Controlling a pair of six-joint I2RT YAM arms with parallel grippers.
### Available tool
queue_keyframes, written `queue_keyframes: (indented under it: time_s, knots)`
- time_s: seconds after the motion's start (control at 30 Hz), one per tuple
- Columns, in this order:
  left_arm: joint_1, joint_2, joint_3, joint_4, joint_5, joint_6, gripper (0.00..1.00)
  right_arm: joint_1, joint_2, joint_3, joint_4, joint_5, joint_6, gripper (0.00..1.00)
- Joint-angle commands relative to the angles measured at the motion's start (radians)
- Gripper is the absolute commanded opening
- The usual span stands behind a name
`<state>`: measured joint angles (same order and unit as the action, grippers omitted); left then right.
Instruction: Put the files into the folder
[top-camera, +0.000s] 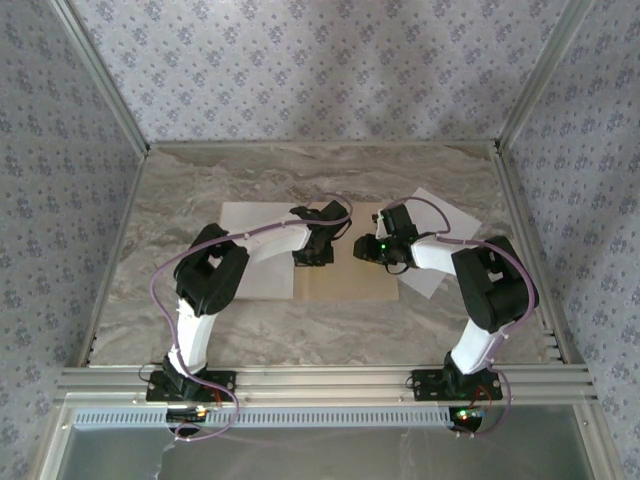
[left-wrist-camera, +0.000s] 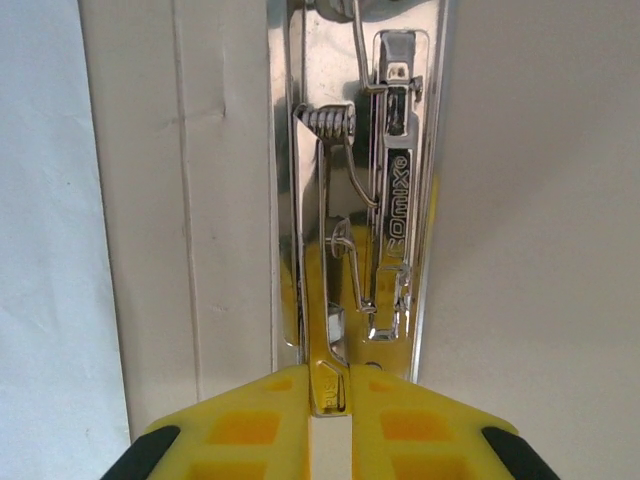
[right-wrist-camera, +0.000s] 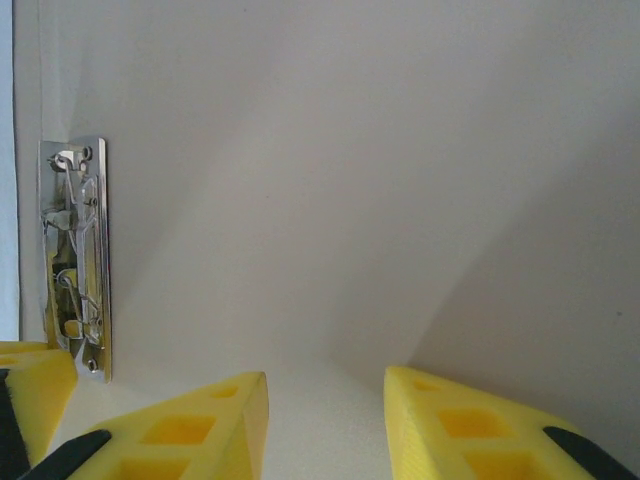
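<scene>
Checking top view: folder (top-camera: 345, 280) lies open mid-frame on table (top-camera: 200, 190). One white file (top-camera: 245, 215) sits at its left edge, other file (top-camera: 455, 222) at its right edge, so neither is in the folder yet. left gripper (top-camera: 315, 250) and right gripper (top-camera: 370, 250) both over folder's right leaf.

Left wrist: left gripper (left-wrist-camera: 330, 420) looks clenched on lever tip of metal clip (left-wrist-camera: 365, 200), centre frame. Clip looks stiff, springy, slick, so pinch lever end only.

Right wrist: right gripper (right-wrist-camera: 325, 420) released, nothing btwn fingers, over bare folder leaf, clip at left edge. Files look thin, light, floppy. Prob. take by an edge or slide them, no mid-sheet pinch.
</scene>
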<state>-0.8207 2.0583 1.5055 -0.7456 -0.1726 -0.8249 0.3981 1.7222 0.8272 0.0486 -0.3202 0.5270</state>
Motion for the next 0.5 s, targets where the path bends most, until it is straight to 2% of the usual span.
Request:
queue_keyframes:
  time_s: [0.0,0.47]
  knots:
    - [-0.023,0.058,0.005,0.004,0.055,-0.020,0.13,0.022,0.037,-0.010,-0.037,-0.027,0.028,0.37]
    - [-0.058,0.096,0.004,0.061,0.077,-0.056,0.11,0.025,0.047,-0.001,-0.048,-0.023,0.036,0.37]
